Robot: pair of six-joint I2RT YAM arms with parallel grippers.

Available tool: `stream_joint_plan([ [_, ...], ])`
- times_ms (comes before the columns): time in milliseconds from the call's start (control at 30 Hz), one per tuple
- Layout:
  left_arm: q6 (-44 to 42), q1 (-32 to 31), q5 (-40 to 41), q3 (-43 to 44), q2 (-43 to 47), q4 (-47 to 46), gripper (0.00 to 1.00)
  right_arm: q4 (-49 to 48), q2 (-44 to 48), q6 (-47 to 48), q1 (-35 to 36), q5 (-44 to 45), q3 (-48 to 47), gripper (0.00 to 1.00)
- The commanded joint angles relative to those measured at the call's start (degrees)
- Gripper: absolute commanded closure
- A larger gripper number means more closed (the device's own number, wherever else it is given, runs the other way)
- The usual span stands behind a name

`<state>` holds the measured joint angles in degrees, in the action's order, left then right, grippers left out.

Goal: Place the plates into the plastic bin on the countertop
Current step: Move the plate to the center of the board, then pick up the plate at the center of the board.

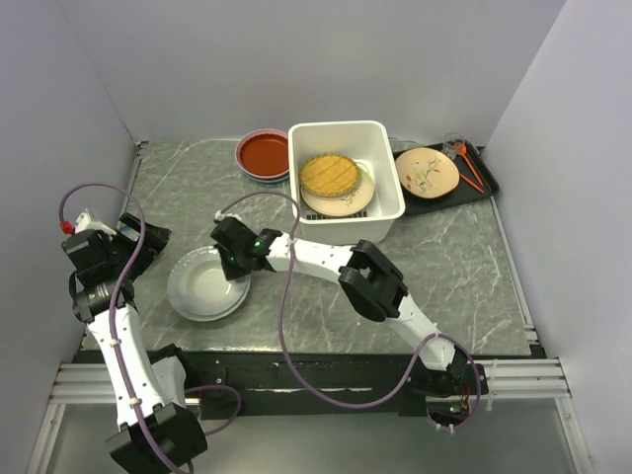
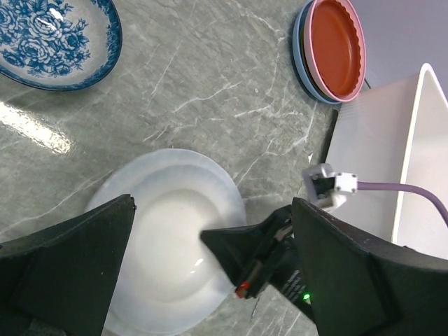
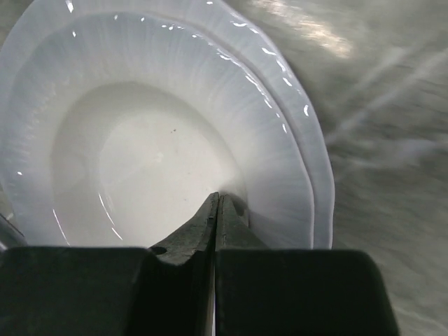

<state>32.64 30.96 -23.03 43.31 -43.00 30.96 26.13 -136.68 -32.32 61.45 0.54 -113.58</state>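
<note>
top view: 2 white plates (image 1: 202, 286) stacked on the countertop (image 1: 464, 267), front-left of the plastic bin (image 1: 391, 193). bin holds a yellow lattice plate (image 1: 329, 174) on a cream plate (image 1: 346, 202). red plate (image 1: 264, 152) stack sits just left of bin. black tray (image 1: 482, 183) w/ a branch plate (image 1: 427, 172) on its right. right gripper (image 1: 235, 265) at the white stack's right rim, left gripper (image 1: 143, 242) off to the stack's left.

left wrist: left claw spread wide, nothing between fingers, white plates below. blue bowl (image 2: 56, 38) top left.

right wrist: right claw pressed together, pinching nothing, tips over top plate's inner slope. contact unclear.
</note>
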Motion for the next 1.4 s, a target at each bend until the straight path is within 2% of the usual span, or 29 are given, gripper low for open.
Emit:
stream_joint_plan([
  [0,0.58,0.33,0.09,0.46,0.82,-0.90,0.01,9.56,0.71,1.99,-2.21,5.27,8.19,1.00],
  [200,1.02,0.24,-0.88,0.11,0.47,-2.04,0.01,9.21,4.22,2.08,-2.13,7.46,8.72,1.00],
  [433,5.67,-1.51,-2.03,-4.10,0.55,-6.43,0.01,-0.37,18.53,1.73,-1.95,6.58,15.83,0.93],
  [533,8.31,-5.72,1.48,-5.95,-1.28,-9.42,0.01,-3.45,24.42,1.03,-1.86,6.15,18.99,0.89],
  [600,9.72,-11.43,6.30,-5.96,-3.39,-10.30,0.01,-4.94,28.03,0.24,-1.86,6.15,20.58,0.85],
  [633,10.24,-15.28,8.07,-5.52,-5.84,-11.26,0.01,-5.30,29.01,-0.03,-1.77,6.23,21.98,0.82],
  [700,11.82,-17.94,10.01,-5.43,-8.40,-12.50,0.01,-6.18,31.29,-0.47,-1.60,6.23,23.40,0.73],
  [833,13.76,-19.01,10.36,-6.83,-12.89,-16.89,0.01,-6.53,32.80,-1.43,-1.60,6.32,26.21,0.55],
  [1167,12.53,-18.92,12.74,-8.68,-15.44,-16.81,0.01,-7.32,31.04,-2.05,-1.86,3.69,28.15,0.53],
  [1367,12.71,-18.92,12.31,-10.96,-14.74,-16.46,0.05,-8.99,29.55,-2.31,-3.18,0.44,29.56,0.52],
])
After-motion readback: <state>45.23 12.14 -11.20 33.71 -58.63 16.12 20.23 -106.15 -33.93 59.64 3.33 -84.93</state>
